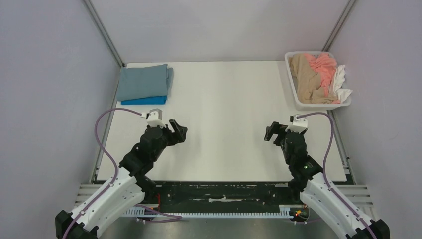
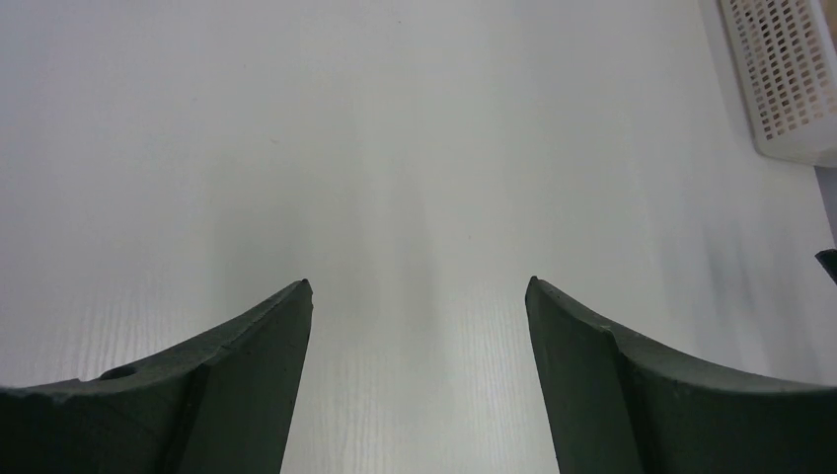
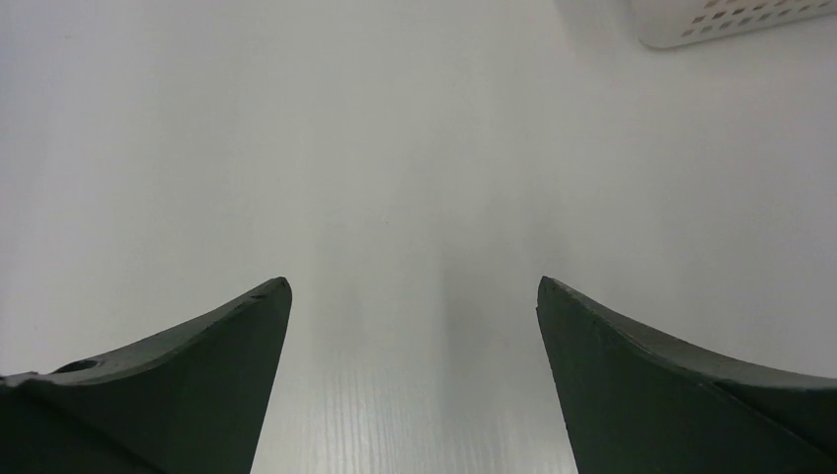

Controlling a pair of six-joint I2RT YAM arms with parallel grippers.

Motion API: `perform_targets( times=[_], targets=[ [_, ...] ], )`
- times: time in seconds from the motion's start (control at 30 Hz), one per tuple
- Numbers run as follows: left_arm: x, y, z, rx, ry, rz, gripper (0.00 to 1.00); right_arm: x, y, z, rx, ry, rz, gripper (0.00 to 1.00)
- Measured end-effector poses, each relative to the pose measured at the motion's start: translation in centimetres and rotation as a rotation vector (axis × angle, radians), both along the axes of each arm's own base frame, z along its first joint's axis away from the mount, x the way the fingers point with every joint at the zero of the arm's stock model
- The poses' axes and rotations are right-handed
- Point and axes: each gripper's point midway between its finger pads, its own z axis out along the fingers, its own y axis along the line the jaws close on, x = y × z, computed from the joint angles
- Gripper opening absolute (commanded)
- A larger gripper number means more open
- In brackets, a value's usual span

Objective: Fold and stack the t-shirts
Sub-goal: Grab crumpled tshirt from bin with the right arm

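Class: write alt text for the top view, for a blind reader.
The left arm and right arm hover, jaws open, over a table. Far left, a folded grey-blue shirt lies on a blue shirt; far right, a basket holds a tan shirt, a pink shirt and a white shirt.

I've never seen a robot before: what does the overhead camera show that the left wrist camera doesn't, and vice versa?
Only the overhead view: a folded grey-blue t-shirt lying on a bright blue t-shirt, and a tan t-shirt, a coral-pink t-shirt and a white t-shirt heaped in the white perforated plastic basket. Only the left wrist view: the holes in the basket's wall, close up. Both: the white table, the basket, the open left gripper.
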Motion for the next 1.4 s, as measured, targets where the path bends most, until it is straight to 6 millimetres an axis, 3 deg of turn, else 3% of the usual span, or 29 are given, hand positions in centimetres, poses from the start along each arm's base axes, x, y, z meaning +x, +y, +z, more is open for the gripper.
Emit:
perform_targets(
  times=[0.13,0.23,0.33,0.5,0.67,0.87,0.97,1.13,1.27,1.4],
  targets=[
    [0.4,-0.3,0.1,-0.005,-0.005,-0.001,0.85,0.1,0.3,-1.2,-0.021,0.056,0.016,0.98],
    [0.8,-0.7,0.2,-0.012,-0.014,-0.004,0.85,0.6,0.7,-0.9,-0.035,0.093,0.022,0.98],
    [1.5,-1.3,0.4,-0.023,-0.026,-0.013,0.85,1.8,0.9,1.2,-0.053,0.122,-0.002,0.98],
    [2.4,-2.3,0.7,-0.043,-0.045,-0.031,0.85,6.0,0.3,7.6,-0.102,0.166,-0.115,0.98],
    [3.0,-2.6,1.2,-0.056,-0.067,-0.031,0.85,10.1,-4.4,12.2,-0.145,0.161,-0.282,0.98],
    [3.1,-2.6,1.0,-0.05,-0.065,-0.028,0.85,15.9,-9.5,15.0,-0.197,0.187,-0.365,0.98],
    [3.2,-2.5,0.9,-0.044,-0.066,-0.023,0.85,19.3,-11.3,14.6,-0.201,0.21,-0.346,0.98],
    [3.3,-2.3,0.8,-0.035,-0.065,-0.008,0.85,24.5,-14.8,10.9,-0.176,0.288,-0.348,0.95],
    [3.5,-2.1,0.2,-0.014,-0.052,0.002,0.85,26.8,-16.9,6.8,-0.154,0.356,-0.351,0.91],
    [3.7,-2.1,-1.3,0.015,-0.011,0.003,0.85,27.1,-17.6,3.2,-0.147,0.426,-0.351,0.89]
  ],
)
